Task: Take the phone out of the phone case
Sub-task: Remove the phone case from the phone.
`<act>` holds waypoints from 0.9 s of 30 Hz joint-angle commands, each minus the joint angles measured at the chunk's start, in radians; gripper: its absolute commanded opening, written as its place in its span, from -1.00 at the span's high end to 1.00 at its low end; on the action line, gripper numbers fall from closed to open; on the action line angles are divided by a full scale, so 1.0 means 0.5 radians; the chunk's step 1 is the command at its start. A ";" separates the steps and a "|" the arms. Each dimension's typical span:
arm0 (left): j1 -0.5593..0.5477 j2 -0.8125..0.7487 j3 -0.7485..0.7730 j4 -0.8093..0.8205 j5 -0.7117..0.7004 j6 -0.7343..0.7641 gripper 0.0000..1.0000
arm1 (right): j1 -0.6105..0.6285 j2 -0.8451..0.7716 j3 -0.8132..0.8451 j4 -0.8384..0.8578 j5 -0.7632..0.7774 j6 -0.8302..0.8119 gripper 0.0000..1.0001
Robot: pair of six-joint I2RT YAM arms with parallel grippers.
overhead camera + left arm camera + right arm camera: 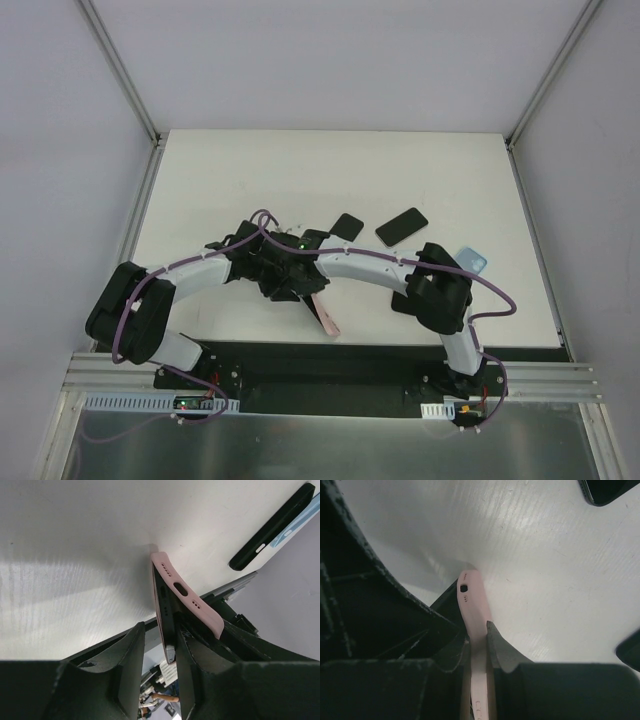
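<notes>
The pink phone case [192, 600] stands on edge near the table's front, and its end with the port holes is bent away from the dark phone [162, 605] inside it. In the top view the case [325, 316] sticks out below both grippers, which meet over it. My left gripper [159, 625] is open around the phone's edge. The phone lies against the right finger [200, 675], with a gap to the left finger [125, 670]. My right gripper [477, 630] is shut on the case's pink edge [472, 600].
Two black phones [346, 225] [401, 225] lie on the white table [250, 180] behind the arms, and a light blue one [471, 260] sits by the right arm. A black phone [272, 530] lies nearby. The table's front edge [380, 350] is close under the case.
</notes>
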 commanded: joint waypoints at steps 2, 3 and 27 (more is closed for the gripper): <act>-0.130 0.311 -0.251 -0.481 -0.383 0.138 0.60 | -0.024 -0.390 0.238 0.563 0.260 0.035 0.97; -0.139 0.320 -0.245 -0.474 -0.380 0.129 0.60 | -0.027 -0.390 0.238 0.563 0.251 0.038 0.97; -0.173 0.204 -0.300 -0.272 -0.478 -0.113 1.00 | -0.223 -0.608 -0.038 0.667 0.109 0.130 0.97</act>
